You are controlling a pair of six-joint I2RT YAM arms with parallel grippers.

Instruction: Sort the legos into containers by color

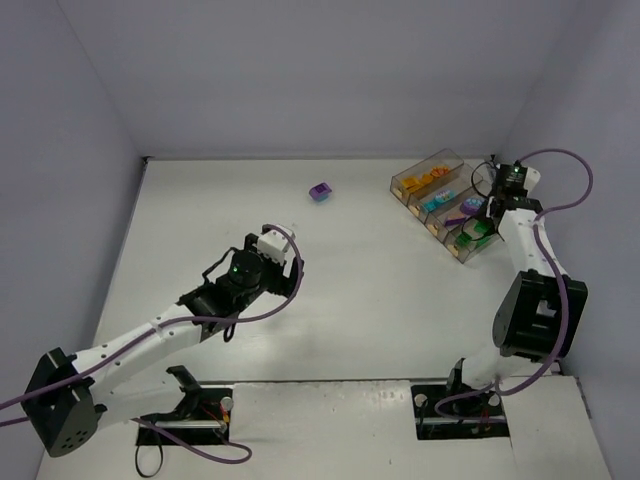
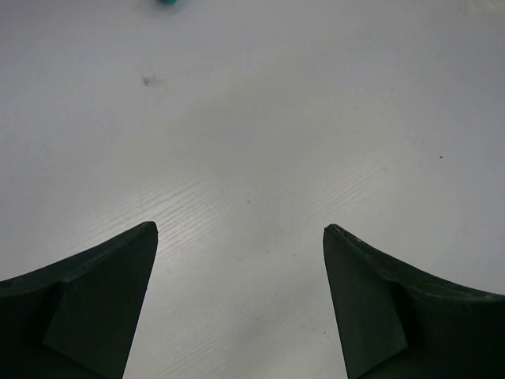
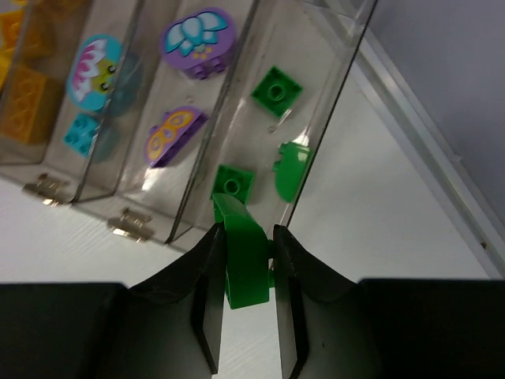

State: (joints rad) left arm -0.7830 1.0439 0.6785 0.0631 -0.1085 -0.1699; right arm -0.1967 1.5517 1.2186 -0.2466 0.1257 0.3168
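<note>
Right tool [image 3: 246, 238] grips green lego [image 3: 241, 272] near containers [image 3: 330, 91].

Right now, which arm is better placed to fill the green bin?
Right. The right end effector grips a green brick at the green bin; the left end effector is empty, distant.

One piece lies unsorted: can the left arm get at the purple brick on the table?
Probably yes. The purple brick sits alone on the open table, nothing stands between it and the left claw, which is open and empty.
</note>
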